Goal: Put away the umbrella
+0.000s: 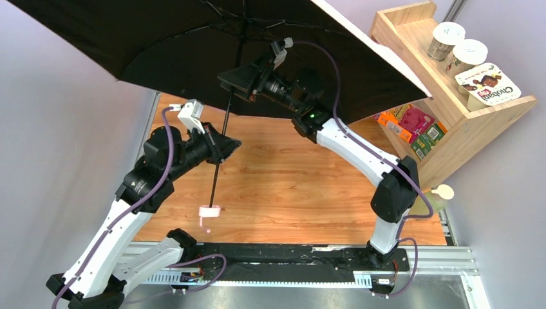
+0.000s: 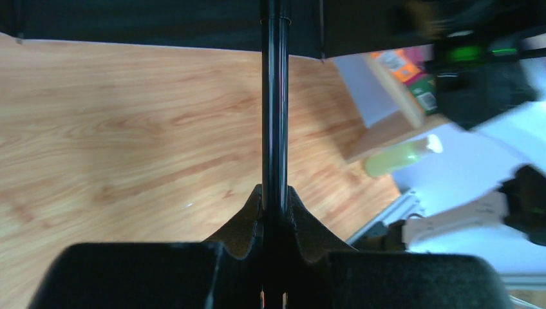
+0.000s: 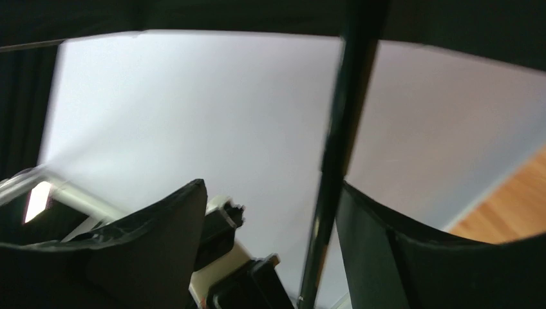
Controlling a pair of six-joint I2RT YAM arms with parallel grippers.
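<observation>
The umbrella is wide open, up over the table. The left gripper squeezes its pole. The right gripper is loose around the pole. Folding and putting away are not done yet.

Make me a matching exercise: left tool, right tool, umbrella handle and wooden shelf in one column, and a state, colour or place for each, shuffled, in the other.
1 left tool
2 right tool
3 umbrella handle
4 wooden shelf

A pale pink, at the umbrella pole's lower end
B open around the pole
C at the right, cups on top
D shut on the pole

Pairs: 1-D, 2-B, 3-A, 4-C
</observation>
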